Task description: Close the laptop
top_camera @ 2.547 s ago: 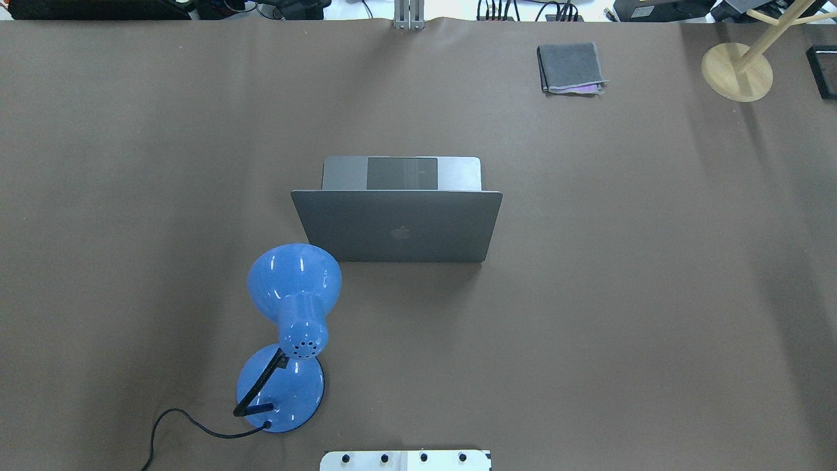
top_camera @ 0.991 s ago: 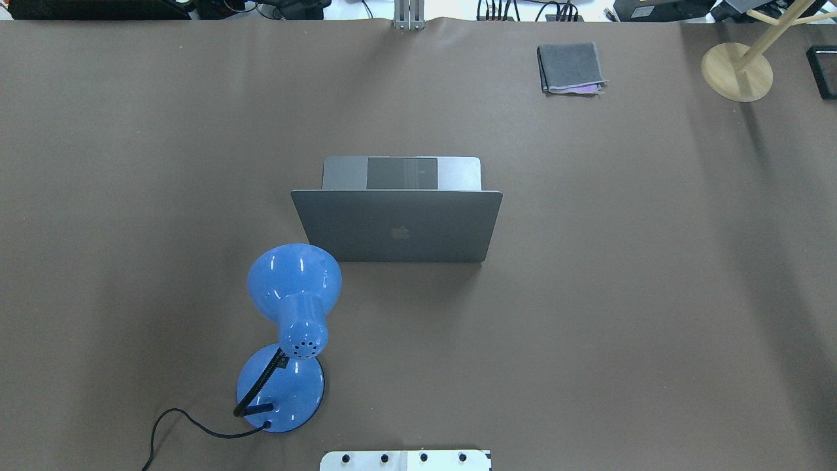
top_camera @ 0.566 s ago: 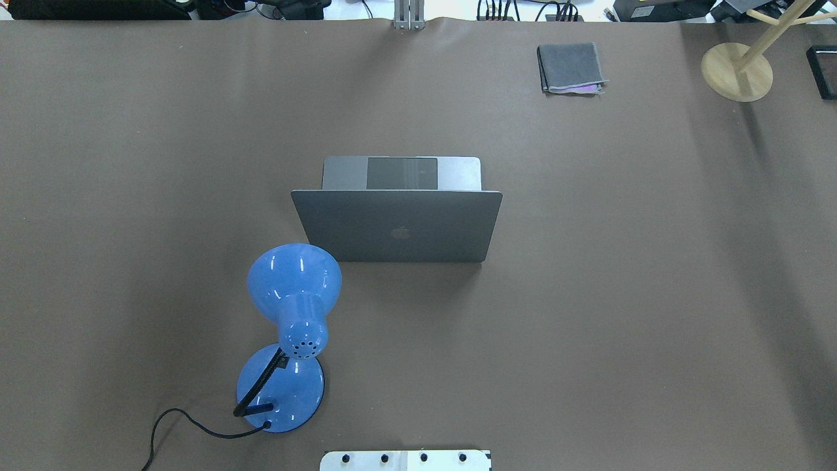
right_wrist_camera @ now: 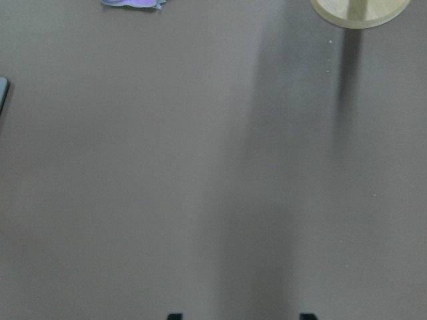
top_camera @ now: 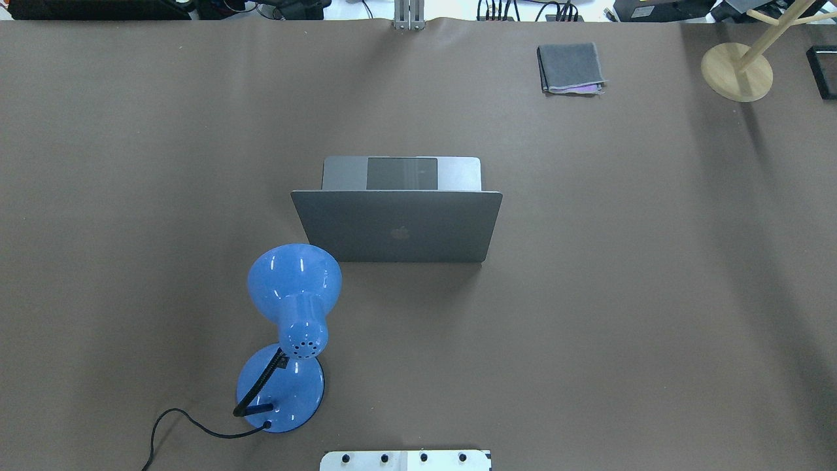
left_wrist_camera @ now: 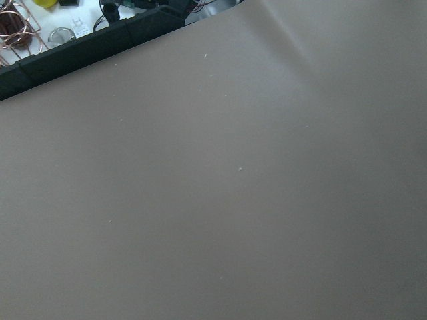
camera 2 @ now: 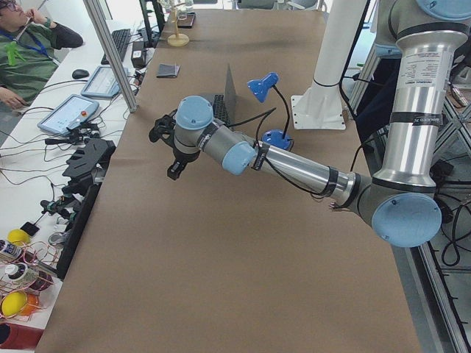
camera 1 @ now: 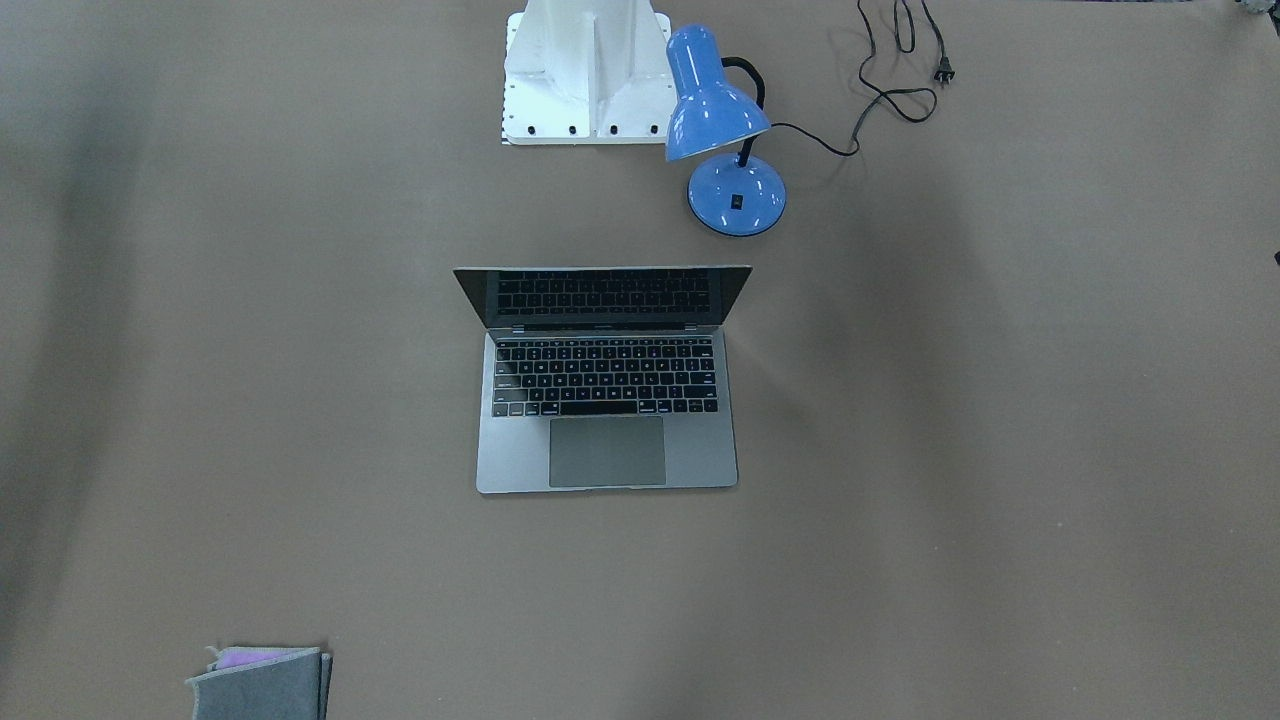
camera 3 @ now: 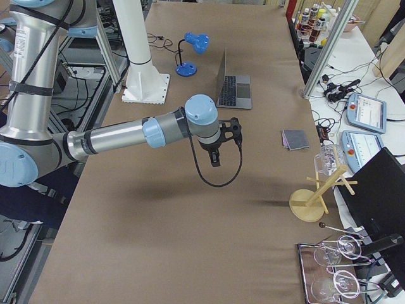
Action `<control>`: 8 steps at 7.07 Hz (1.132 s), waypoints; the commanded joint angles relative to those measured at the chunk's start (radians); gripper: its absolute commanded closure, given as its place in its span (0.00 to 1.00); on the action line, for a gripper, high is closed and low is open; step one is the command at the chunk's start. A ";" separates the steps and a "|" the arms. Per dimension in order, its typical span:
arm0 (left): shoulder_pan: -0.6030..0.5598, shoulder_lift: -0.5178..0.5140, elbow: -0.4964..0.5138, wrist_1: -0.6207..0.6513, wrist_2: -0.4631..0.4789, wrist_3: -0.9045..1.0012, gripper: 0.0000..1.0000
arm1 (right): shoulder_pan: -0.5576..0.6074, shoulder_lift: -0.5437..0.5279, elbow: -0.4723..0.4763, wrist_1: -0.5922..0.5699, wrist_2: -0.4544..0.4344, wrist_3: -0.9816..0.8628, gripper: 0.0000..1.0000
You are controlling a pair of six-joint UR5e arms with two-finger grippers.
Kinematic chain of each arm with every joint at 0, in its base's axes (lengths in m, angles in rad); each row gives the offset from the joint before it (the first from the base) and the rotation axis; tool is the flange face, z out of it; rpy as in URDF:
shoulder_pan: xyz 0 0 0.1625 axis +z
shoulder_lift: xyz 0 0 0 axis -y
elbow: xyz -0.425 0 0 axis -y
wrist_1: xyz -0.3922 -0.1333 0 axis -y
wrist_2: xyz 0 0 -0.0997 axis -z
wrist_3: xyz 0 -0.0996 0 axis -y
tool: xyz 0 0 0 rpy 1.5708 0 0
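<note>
From overhead the raised lid of the laptop (top_camera: 399, 226) hides the keys, leaving only the trackpad end of the deck in sight. The front view shows the laptop (camera 1: 606, 400) standing open in the middle of the table (top_camera: 588, 294), with the keyboard facing away from the robot. Neither arm reaches into those two views. The front view's bottom edge cuts off the folded cloth (camera 1: 262, 683). The overhead scene matches the earlier frames: the laptop, the blue lamp (top_camera: 291, 314) near the lid's corner on the robot's left, the cloth and the wooden stand (top_camera: 737, 72) have not shifted. The left claw (camera 2: 174, 165) shows only in the side view, above bare table well short of the laptop, and its wrist camera sees only the table covering, so I cannot tell how far it is open. The right claw (right_wrist_camera: 239, 317) is released: its two black fingertips (right_wrist_camera: 173, 317) peek in at the frame's lower edge, set wide apart over bare table, holding and touching nothing.
</note>
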 commanded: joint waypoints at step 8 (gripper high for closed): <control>0.443 -0.210 -0.147 0.005 0.023 -0.893 1.00 | -0.491 -0.007 0.297 0.091 -0.262 0.896 1.00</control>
